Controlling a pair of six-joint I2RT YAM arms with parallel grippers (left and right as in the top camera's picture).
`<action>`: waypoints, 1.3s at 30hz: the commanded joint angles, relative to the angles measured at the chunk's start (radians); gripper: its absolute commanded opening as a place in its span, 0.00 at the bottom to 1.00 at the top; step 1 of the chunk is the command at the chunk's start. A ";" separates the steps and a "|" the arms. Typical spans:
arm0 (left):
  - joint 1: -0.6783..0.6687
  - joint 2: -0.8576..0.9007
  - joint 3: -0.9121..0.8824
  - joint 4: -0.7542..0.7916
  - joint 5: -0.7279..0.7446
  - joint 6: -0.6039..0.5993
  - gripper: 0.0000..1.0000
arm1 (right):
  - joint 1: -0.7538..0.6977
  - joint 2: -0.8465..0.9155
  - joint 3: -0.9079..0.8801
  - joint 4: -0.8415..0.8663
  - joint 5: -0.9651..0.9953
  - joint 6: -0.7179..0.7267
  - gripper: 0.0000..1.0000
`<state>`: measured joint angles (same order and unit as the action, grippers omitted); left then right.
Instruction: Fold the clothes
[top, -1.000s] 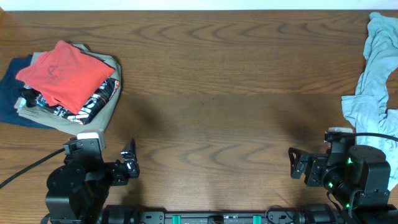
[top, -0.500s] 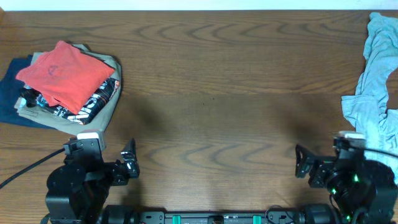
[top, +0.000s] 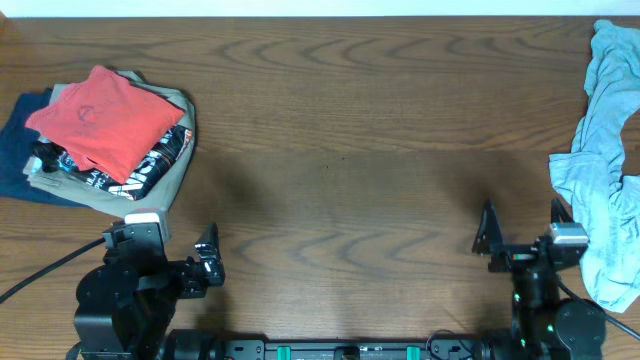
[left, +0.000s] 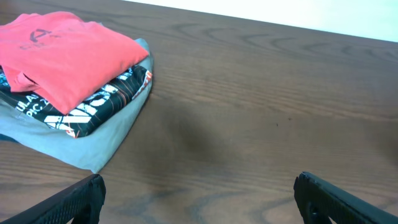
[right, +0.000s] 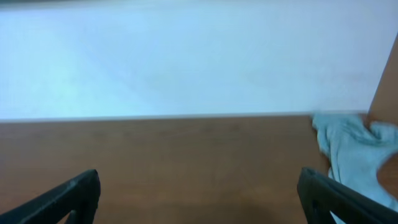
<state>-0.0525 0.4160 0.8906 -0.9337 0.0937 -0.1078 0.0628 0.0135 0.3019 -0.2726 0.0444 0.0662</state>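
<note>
The red-orange T-shirt (top: 105, 115) lies folded on top of a stack of garments at the table's far left, a faint logo facing up; it also shows in the left wrist view (left: 62, 46). Its lettering is faint. My left gripper (top: 205, 262) is open and empty near the front edge, well in front of the stack; in its own view (left: 199, 186) only bare wood lies between the fingers. My right gripper (top: 522, 235) is open and empty at the front right, with bare table between its fingers (right: 199, 186).
Under the red shirt lie a black shirt with white print (top: 150, 165), a tan garment (top: 150, 195) and a navy one (top: 15, 165). A crumpled light-blue garment (top: 600, 170) lies along the right edge and shows in the right wrist view (right: 351, 152).
The right arm has shifted right and turned, so its fingers now point toward the far edge. The left arm and the garments have not moved.
</note>
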 joint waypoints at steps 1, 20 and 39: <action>0.001 -0.002 -0.002 0.003 -0.008 -0.009 0.98 | -0.007 -0.008 -0.089 0.109 0.034 -0.023 0.99; 0.001 -0.002 -0.002 0.003 -0.008 -0.009 0.98 | -0.008 -0.009 -0.297 0.200 -0.022 -0.041 0.99; 0.001 -0.002 -0.002 0.003 -0.008 -0.009 0.98 | -0.007 -0.009 -0.297 0.200 -0.022 -0.041 0.99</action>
<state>-0.0525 0.4160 0.8906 -0.9333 0.0937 -0.1078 0.0628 0.0120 0.0067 -0.0677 0.0330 0.0402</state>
